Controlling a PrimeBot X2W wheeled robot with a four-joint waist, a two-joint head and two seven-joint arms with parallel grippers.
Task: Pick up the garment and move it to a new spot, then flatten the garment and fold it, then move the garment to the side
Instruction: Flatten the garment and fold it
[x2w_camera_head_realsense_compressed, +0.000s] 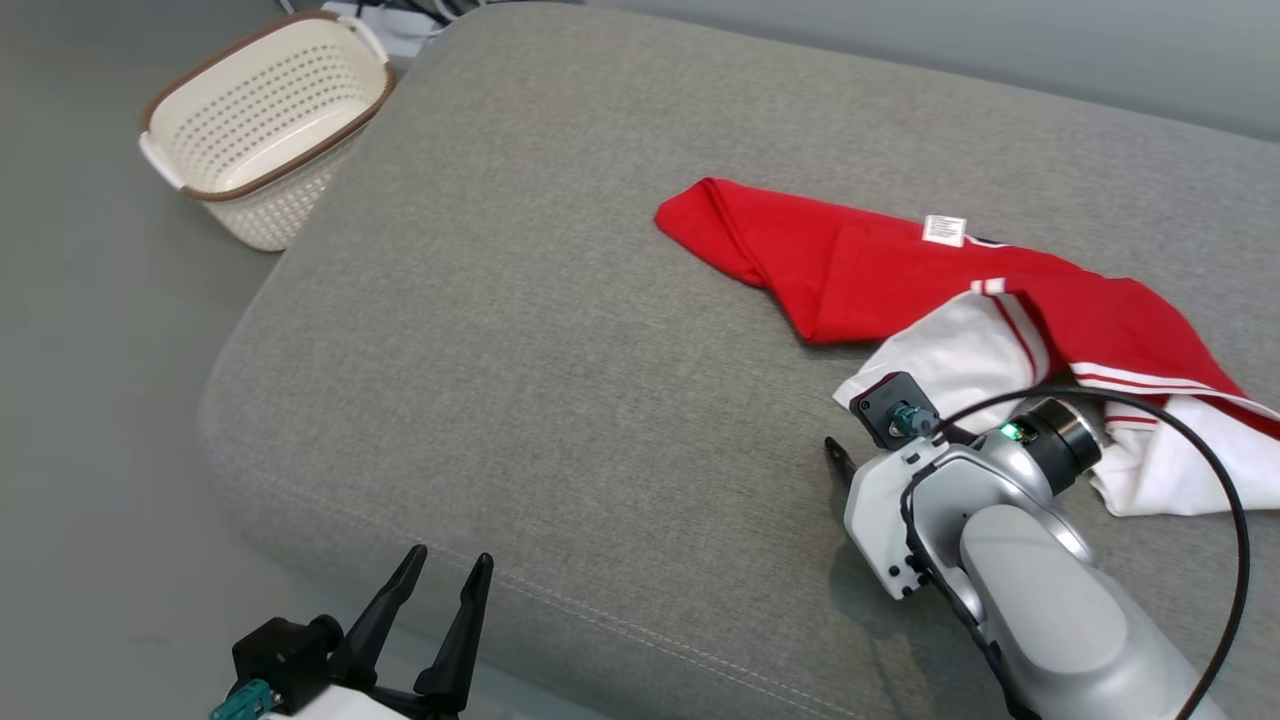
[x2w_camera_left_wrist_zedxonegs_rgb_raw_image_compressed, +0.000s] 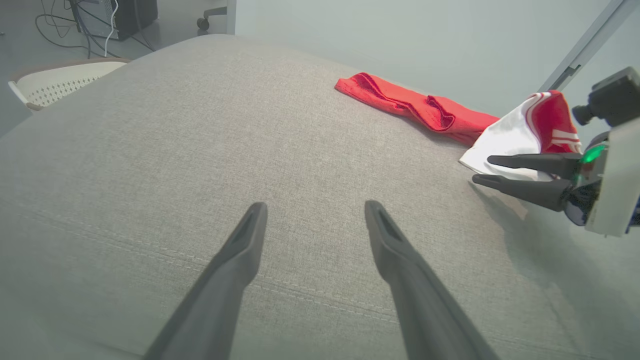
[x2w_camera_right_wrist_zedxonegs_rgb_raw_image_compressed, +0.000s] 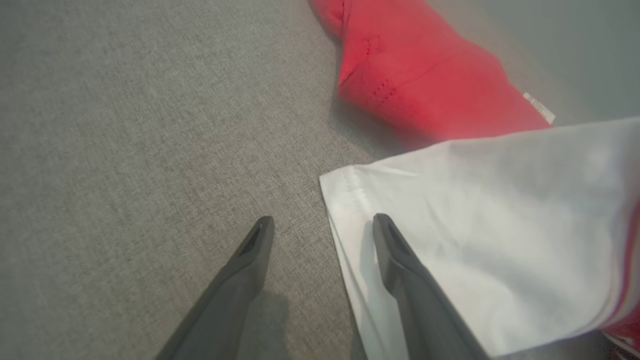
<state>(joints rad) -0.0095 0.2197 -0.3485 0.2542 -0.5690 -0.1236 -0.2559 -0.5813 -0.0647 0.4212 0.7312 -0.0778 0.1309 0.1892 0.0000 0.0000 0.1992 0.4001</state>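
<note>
left gripper: fingers spread, empty, by the near edge of the grey cushion
right gripper: jaws apart, one finger over the white hem, nothing pinched
garment: red-and-white shirt, crumpled on the cushion's right side
basket: on the floor, far left

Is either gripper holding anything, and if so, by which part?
Nothing is held. The right gripper is open at the white hem of the garment, one finger over the cloth; the left gripper is open and empty.
</note>
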